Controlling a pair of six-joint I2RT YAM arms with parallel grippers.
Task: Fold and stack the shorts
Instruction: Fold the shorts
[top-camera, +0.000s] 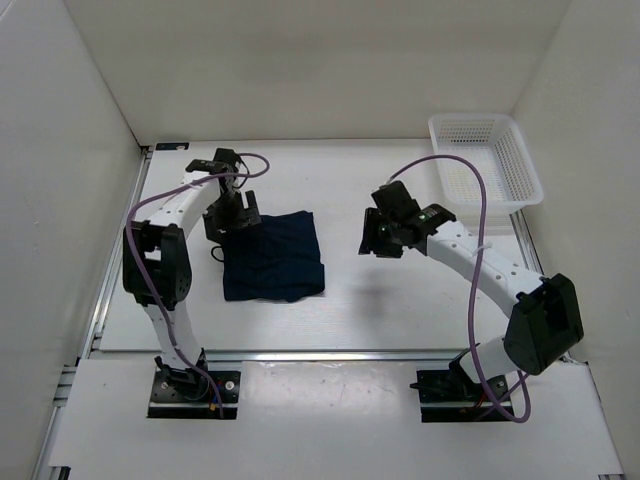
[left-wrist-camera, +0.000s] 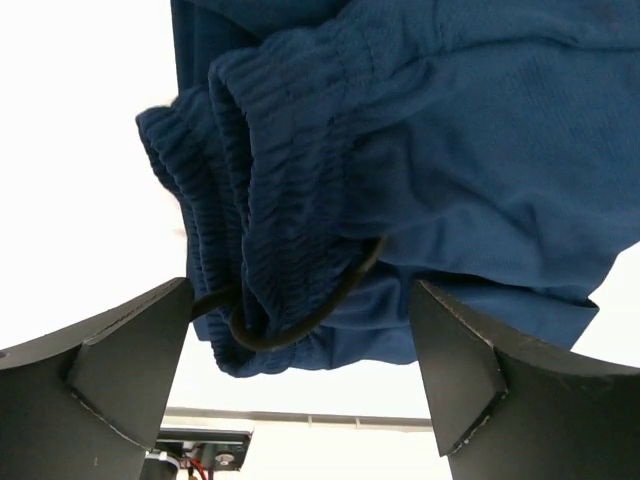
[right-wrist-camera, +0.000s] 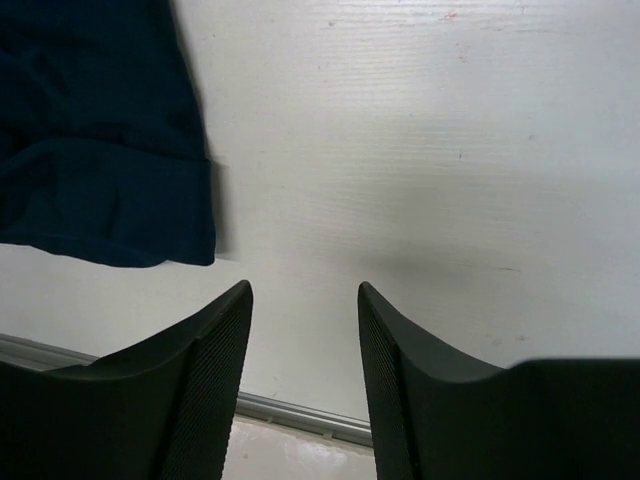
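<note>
The dark navy shorts (top-camera: 273, 256) lie folded into a rough square on the white table, left of centre. My left gripper (top-camera: 234, 216) is at their far-left corner, over the gathered waistband (left-wrist-camera: 270, 200). Its jaws stand wide open and hold nothing, with the dark drawstring (left-wrist-camera: 300, 325) looping between them. My right gripper (top-camera: 372, 243) hovers open and empty over bare table, to the right of the shorts. The shorts' hem corner (right-wrist-camera: 110, 190) shows at the upper left of the right wrist view.
A white mesh basket (top-camera: 487, 160) stands at the back right corner. White walls close in the table on the left, back and right. A metal rail (top-camera: 330, 354) runs along the table's near edge.
</note>
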